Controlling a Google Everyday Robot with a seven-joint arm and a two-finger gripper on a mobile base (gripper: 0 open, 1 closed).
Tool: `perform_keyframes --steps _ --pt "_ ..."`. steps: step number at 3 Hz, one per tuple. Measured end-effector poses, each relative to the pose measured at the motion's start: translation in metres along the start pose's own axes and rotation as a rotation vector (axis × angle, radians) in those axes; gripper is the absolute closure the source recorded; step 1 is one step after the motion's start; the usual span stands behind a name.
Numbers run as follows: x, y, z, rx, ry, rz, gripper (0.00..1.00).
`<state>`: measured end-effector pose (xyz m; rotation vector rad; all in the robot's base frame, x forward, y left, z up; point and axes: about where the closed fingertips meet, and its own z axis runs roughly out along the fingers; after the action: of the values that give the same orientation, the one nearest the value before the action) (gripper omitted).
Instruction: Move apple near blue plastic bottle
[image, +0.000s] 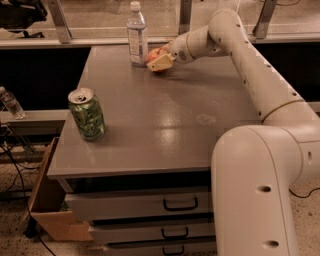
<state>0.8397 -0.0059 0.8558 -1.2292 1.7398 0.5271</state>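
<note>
The red-orange apple (152, 55) is at the far edge of the grey table (165, 125), just to the right of the clear plastic bottle (136, 35) with a white cap, which stands upright. My gripper (159, 61) reaches in from the right and is opening at the apple, with a tan finger (162, 62) across its front. The apple is down at the table surface, a small gap away from the bottle. Most of the apple is hidden by the fingers.
A green patterned soda can (87, 114) stands upright near the table's front left corner. My white arm (250, 65) spans the table's right side. Drawers (150, 210) are below the table, a cardboard box (47, 200) is at lower left, and another bottle (10, 102) lies at the far left.
</note>
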Motion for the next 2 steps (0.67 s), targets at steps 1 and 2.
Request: perform_keyframes --steps 1,2 --pt "-0.0003 0.0005 0.0016 -0.005 0.003 0.002 0.35" --pt "-0.0003 0.0005 0.0016 -0.005 0.003 0.002 0.13"
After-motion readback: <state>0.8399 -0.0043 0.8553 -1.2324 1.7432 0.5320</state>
